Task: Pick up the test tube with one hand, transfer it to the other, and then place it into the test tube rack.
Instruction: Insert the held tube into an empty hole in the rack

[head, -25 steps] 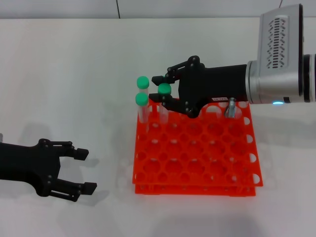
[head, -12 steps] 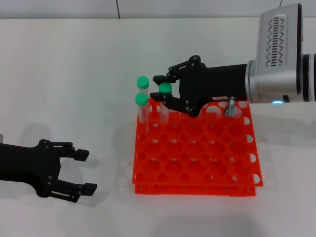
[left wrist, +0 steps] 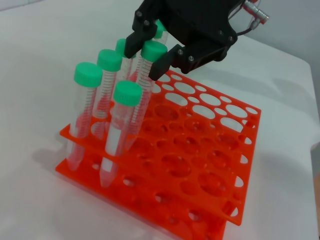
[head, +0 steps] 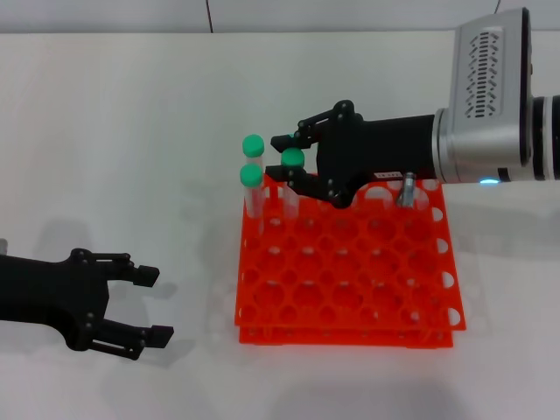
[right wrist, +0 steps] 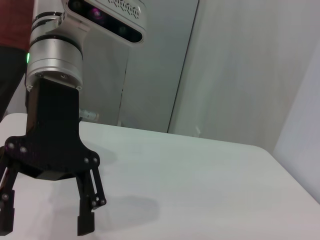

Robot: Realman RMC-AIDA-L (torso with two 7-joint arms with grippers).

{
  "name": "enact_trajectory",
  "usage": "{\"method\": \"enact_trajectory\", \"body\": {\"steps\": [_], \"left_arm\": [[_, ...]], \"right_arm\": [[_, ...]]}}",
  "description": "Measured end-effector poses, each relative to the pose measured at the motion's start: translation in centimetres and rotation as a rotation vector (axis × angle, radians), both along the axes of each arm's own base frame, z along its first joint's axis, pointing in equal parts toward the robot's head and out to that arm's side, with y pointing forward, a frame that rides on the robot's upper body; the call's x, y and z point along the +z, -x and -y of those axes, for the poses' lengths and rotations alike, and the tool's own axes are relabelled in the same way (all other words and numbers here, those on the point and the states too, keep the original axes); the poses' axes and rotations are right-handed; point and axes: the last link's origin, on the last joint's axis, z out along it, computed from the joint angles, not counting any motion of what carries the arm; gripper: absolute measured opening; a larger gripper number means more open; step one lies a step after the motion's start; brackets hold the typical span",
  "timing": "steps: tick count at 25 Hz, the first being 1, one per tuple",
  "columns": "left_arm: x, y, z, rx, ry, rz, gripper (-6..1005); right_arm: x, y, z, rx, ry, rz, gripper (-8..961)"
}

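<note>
The test tube (head: 292, 158), clear with a green cap, stands upright in a back-row hole of the orange test tube rack (head: 350, 289). My right gripper (head: 287, 160), black with a white label, reaches in from the right and grips the tube, one finger on each side of the cap. The left wrist view shows the same tube (left wrist: 153, 50) between those fingers (left wrist: 131, 47). My left gripper (head: 156, 304) rests open and empty low at the left, well away from the rack. It also shows in the right wrist view (right wrist: 45, 222).
Other green-capped tubes (head: 253, 145) (head: 251, 177) stand in the rack's back left corner, close to the right gripper's fingers; the left wrist view shows several (left wrist: 88, 75). The rest of the rack's holes are bare. White table (head: 114, 131) surrounds the rack.
Almost nothing has changed. The right wrist has edged slightly left while its fingers stay around the cap. The left gripper has barely shifted.
</note>
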Motion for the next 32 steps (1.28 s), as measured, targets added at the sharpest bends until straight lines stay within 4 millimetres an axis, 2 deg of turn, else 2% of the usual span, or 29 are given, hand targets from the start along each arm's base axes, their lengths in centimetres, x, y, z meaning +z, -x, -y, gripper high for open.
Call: {"method": "enact_trajectory", "body": {"steps": [32], "left_arm": [[-0.01, 0.05, 0.11, 0.001, 0.01, -0.005, 889]], "right_arm": [[0.67, 0.78, 0.23, 0.013, -0.004, -0.026, 415]]}}
